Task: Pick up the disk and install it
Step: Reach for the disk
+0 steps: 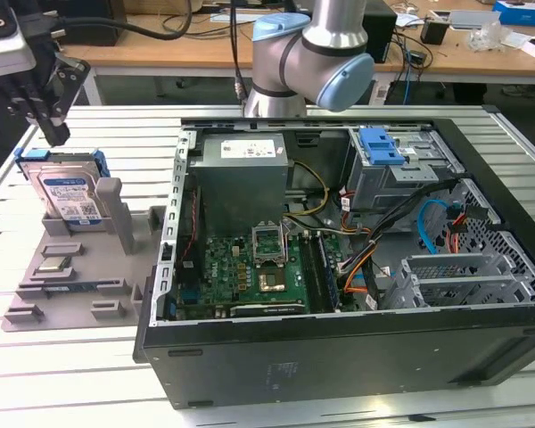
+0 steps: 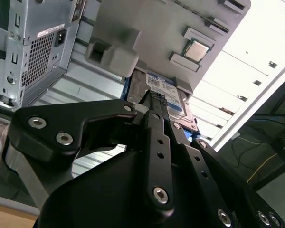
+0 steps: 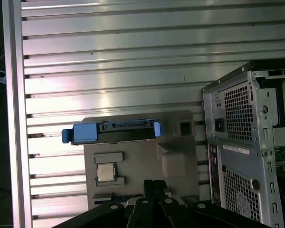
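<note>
The disk [image 1: 68, 193] is a silver drive with a white-and-blue label in a blue carrier. It leans upright in a grey holder [image 1: 80, 281] on the slatted table, at the exterior view's left. My black gripper [image 1: 55, 134] hangs just above the disk's top edge, apart from it, fingers together and holding nothing. In the first wrist view the disk [image 3: 114, 132] shows edge-on beyond the gripper [image 3: 154, 184]. In the second wrist view the disk [image 2: 175, 100] lies just past the closed gripper [image 2: 152, 99].
The open computer case [image 1: 339, 361] lies to the exterior view's right of the holder, with a grey power-supply box [image 1: 242, 174], a motherboard [image 1: 250, 272] and a drive cage with a blue latch [image 1: 380, 146]. A processor chip [image 1: 53, 265] sits in the holder. The arm's base [image 1: 312, 53] stands behind the case.
</note>
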Robot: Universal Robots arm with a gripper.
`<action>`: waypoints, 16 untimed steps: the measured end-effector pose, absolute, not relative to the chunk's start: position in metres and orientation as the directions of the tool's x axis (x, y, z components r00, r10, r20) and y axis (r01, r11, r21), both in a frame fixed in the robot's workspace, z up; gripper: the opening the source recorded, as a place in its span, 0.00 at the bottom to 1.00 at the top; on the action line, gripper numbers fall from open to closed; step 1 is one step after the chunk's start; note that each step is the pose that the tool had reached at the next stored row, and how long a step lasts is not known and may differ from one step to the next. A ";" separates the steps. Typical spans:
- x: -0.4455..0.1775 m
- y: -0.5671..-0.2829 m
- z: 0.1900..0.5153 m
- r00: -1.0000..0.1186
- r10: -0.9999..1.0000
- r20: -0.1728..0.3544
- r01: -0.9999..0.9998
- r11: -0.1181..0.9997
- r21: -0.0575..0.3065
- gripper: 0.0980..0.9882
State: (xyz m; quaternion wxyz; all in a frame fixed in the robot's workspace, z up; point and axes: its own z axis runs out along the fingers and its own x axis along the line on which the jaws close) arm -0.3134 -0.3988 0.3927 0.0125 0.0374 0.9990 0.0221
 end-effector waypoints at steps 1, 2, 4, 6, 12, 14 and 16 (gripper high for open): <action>-0.315 -0.399 0.393 -0.997 0.075 -0.023 0.074 0.996 0.045 0.01; -0.317 -0.399 0.393 -0.997 0.075 -0.023 0.074 0.996 0.045 0.01; -0.322 -0.399 0.393 -0.997 0.075 -0.023 0.074 0.996 0.045 0.01; -0.330 -0.399 0.393 -0.997 0.075 -0.023 0.074 0.996 0.045 0.01; -0.344 -0.399 0.393 -0.997 0.075 -0.023 0.074 0.996 0.045 0.01; -0.354 -0.399 0.393 -0.997 0.075 -0.023 0.074 0.996 0.045 0.01; -0.358 -0.399 0.393 -0.997 0.075 -0.023 0.074 0.996 0.045 0.01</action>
